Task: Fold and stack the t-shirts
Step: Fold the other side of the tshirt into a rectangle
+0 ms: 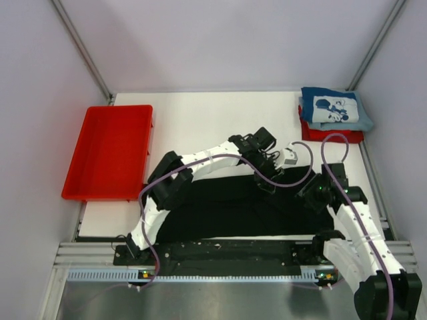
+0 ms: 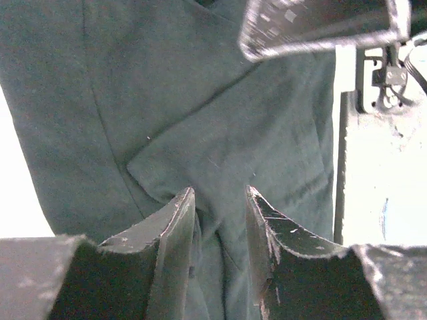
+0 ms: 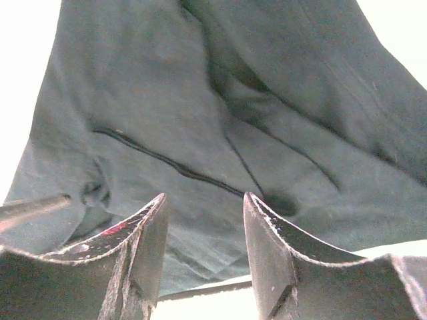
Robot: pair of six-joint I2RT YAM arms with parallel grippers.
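Black t-shirt (image 1: 227, 213) was lying spread out on the table (image 1: 213, 120), along the near edge, right between the two arms. It looked mostly flat from above, but the wrist cameras showed plenty of creases and a folded flap in it.

The left arm reached across toward the right side of the shirt. Left gripper (image 2: 219, 193) had its jaws set fairly narrow, with a ridge of dark cloth sitting in the gap. Honestly couldn't tell if it was really clamped on the fabric or just sitting around it.

Right gripper (image 3: 204, 197) was down at the right-hand part of the same shirt, jaws apart. The cloth ran flat past them with nothing pinched, and a strip of pale table showed at the bottom of that view.

The other three shirts were well away in the far right corner. The blue t-shirt (image 1: 333, 110), with its white print facing up, sat folded on top of a light blue one, which lay on the red t-shirt (image 1: 333, 137).

A red tray (image 1: 110, 150) sat over on the left, hanging a bit past the table's left edge.
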